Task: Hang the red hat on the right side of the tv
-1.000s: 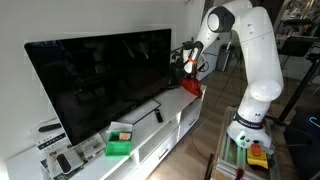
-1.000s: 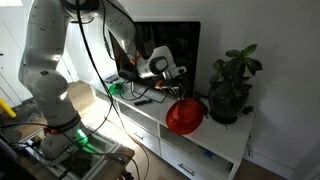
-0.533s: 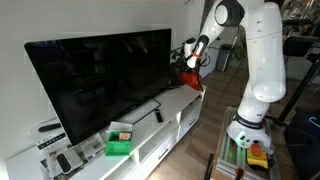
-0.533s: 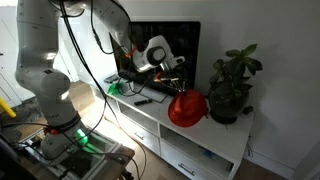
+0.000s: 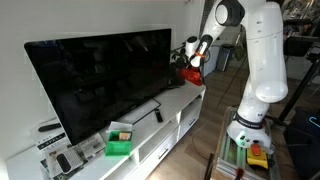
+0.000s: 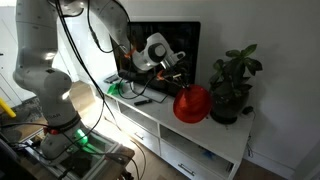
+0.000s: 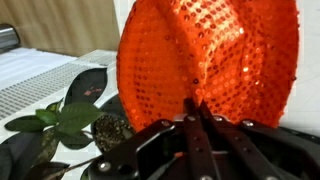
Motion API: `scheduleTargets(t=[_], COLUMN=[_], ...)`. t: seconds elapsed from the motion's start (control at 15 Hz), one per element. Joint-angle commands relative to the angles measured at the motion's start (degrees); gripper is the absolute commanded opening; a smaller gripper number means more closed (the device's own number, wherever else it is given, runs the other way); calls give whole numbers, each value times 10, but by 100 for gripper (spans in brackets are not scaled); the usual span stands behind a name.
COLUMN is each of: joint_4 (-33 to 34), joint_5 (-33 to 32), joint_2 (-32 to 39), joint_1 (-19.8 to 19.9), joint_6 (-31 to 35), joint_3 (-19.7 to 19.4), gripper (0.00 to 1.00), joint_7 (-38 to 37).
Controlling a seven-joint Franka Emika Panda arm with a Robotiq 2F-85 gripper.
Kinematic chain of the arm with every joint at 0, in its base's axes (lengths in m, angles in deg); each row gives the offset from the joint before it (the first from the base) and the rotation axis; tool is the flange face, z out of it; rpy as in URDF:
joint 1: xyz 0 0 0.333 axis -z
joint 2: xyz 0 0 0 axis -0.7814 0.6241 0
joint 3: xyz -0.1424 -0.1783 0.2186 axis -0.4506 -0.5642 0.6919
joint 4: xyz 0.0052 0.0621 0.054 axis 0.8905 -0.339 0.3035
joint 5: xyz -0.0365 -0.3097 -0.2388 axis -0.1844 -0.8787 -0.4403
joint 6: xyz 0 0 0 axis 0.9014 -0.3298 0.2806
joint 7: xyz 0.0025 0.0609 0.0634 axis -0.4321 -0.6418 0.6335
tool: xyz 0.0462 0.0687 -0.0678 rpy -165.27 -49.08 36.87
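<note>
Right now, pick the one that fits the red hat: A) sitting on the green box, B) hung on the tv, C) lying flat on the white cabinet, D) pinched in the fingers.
D: in the wrist view the fingers are shut on the red hat, which hangs beside the tv, not on it.

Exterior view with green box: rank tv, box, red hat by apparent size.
1. Large glossy black flat-screen tv.
2=. Small green box and soft red hat look alike; hat is farther, so unranked.
</note>
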Motion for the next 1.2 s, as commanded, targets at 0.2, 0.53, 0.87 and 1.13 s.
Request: scheduleTargets(t=[0.2, 0.53, 0.87, 1.13], joint_4=[-21, -15, 6, 28], joint_5=[-152, -206, -256, -302], joint_2=[-80, -152, -177, -182], joint_1=[-149, -252, -322, -363], joint_6=[61, 41, 51, 84], joint_3=[-179, -263, -331, -383], gripper=[1, 1, 1, 1], joint_7=[-35, -38, -74, -119])
